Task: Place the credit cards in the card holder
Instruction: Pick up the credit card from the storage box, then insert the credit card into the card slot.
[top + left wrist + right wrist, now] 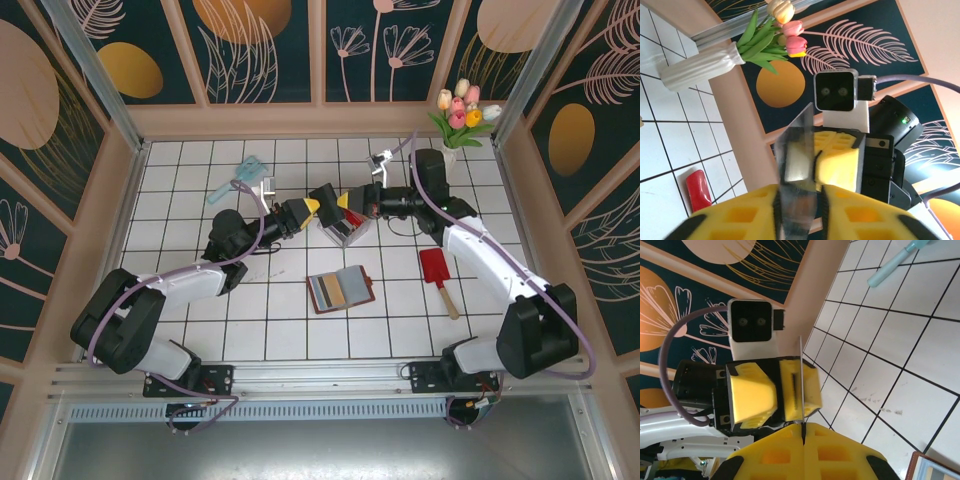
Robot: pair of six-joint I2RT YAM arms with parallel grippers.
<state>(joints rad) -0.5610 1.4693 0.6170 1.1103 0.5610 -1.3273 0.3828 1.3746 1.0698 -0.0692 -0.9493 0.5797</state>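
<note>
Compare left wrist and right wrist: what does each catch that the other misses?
Left wrist has: the vase of tulips, the red scoop, and the right gripper facing the lens.
Right wrist has instead: a teal tool, a corner of the card holder, and the left gripper facing the lens.
Shared: one grey card between the two grippers, broadside from the left wrist and edge-on from the right, plus the tiled table.
</note>
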